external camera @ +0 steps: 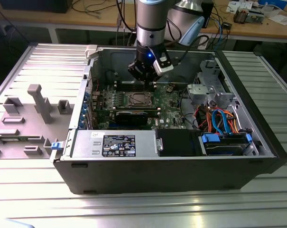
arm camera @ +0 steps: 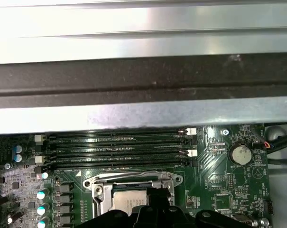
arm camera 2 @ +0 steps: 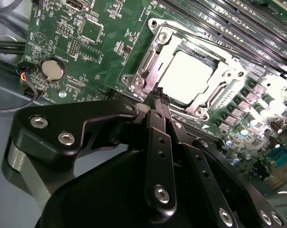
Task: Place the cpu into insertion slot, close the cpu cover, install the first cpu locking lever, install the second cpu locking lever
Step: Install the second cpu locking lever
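- The cpu [arm camera 2: 185,78] is seen seated in the insertion slot [arm camera 2: 148,71], framed by the cpu cover [arm camera 2: 206,102].
- The gripper [arm camera 2: 161,96] is clenched, empty, just above the socket's edge.
- The chip is judged light, stiff and fragile; only its edges should be grasped.

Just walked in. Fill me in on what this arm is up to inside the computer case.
The arm's hand hangs over the motherboard in the open computer case, just beside the insertion slot. Its fingers are shut and hold nothing. The cpu already sits in the slot, and the cpu cover lies closed around it, its silver top showing through the window. Whether the locking levers are latched is unclear.
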### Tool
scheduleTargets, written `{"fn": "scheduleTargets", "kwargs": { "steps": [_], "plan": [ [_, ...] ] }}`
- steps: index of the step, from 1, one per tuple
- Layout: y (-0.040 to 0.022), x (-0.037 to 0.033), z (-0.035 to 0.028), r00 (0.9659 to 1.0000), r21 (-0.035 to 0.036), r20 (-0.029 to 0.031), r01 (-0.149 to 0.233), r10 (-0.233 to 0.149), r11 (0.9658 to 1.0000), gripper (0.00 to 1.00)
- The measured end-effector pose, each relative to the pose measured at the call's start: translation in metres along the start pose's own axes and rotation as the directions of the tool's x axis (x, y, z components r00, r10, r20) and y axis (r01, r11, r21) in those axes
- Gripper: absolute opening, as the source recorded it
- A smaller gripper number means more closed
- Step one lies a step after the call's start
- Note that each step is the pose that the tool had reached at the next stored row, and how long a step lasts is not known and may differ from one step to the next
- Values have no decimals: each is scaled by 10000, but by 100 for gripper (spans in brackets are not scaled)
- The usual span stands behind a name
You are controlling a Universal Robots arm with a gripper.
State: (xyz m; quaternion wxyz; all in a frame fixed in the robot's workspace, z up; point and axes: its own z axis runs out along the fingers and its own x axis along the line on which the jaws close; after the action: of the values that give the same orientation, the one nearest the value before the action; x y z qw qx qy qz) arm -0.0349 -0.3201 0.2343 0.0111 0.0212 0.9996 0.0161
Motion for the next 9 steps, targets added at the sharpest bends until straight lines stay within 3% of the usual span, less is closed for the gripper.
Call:
{"fn": "scheduleTargets", "kwargs": {
  "steps": [4, 9],
  "plan": [
    [-26, -1, 0, 10000, 2, -1, 0, 0, 10000, 11],
    [-115, -4, 19, 10000, 6, -1, 1, -1, 10000, 11]
  ]
}}
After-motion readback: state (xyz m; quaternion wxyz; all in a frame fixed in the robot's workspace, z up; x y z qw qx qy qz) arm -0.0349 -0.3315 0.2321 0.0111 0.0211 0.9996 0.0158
